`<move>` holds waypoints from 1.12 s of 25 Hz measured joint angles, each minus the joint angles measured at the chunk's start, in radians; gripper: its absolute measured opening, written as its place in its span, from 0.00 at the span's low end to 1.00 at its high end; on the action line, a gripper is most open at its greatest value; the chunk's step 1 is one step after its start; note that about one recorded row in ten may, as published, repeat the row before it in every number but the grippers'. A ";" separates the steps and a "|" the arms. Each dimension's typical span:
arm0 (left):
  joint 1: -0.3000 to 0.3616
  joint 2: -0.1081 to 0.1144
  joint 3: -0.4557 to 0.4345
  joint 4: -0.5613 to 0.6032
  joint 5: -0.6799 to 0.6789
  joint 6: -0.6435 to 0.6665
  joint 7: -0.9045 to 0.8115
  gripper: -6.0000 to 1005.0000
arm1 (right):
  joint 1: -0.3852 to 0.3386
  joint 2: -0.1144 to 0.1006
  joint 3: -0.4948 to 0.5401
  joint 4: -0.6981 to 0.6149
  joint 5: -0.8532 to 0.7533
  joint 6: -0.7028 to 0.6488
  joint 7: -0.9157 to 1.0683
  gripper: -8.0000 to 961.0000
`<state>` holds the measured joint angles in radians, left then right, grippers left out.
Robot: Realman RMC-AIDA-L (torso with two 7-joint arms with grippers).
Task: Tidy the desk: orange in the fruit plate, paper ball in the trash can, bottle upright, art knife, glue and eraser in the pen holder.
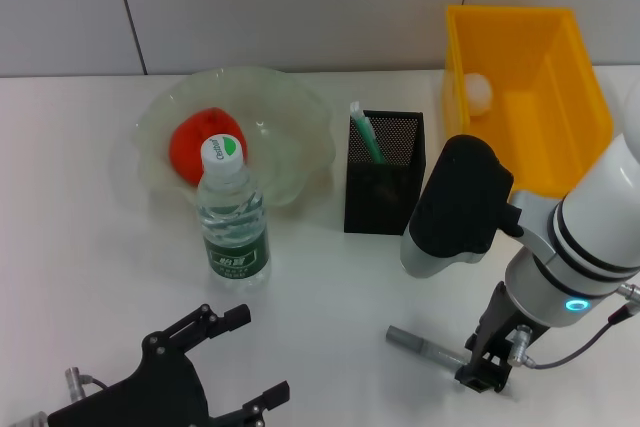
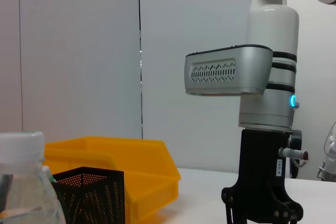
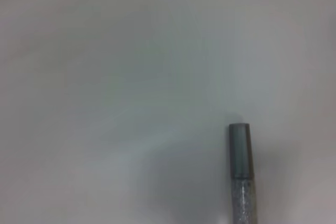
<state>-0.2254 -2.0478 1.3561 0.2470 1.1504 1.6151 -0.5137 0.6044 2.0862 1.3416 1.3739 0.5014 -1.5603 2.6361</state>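
Note:
The orange lies in the fruit plate. The bottle stands upright in front of the plate and also shows in the left wrist view. The pen holder holds a green-and-white stick. The paper ball lies in the trash can. A grey art knife lies on the table and also shows in the right wrist view. My right gripper is low over the knife's right end. My left gripper is open and empty at the front left. The eraser is out of view.
The white table runs back to a grey wall. My right arm's bulky wrist hangs to the right of the pen holder, close to the trash can. The left wrist view shows the pen holder, the trash can and my right arm.

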 joint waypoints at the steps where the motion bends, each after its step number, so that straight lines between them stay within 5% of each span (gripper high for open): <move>1: 0.000 0.000 0.000 0.000 0.000 0.000 0.000 0.83 | 0.000 0.000 0.000 0.000 0.000 0.000 0.000 0.39; 21: -0.002 0.000 -0.006 0.000 0.001 0.000 0.000 0.83 | 0.000 -0.002 0.000 0.000 0.005 -0.014 -0.018 0.19; 28: -0.002 0.001 -0.006 0.006 0.002 0.004 -0.006 0.83 | -0.033 -0.008 0.091 0.165 -0.030 -0.088 -0.094 0.15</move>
<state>-0.2271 -2.0466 1.3499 0.2534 1.1521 1.6194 -0.5200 0.5712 2.0787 1.4329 1.5388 0.4710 -1.6482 2.5418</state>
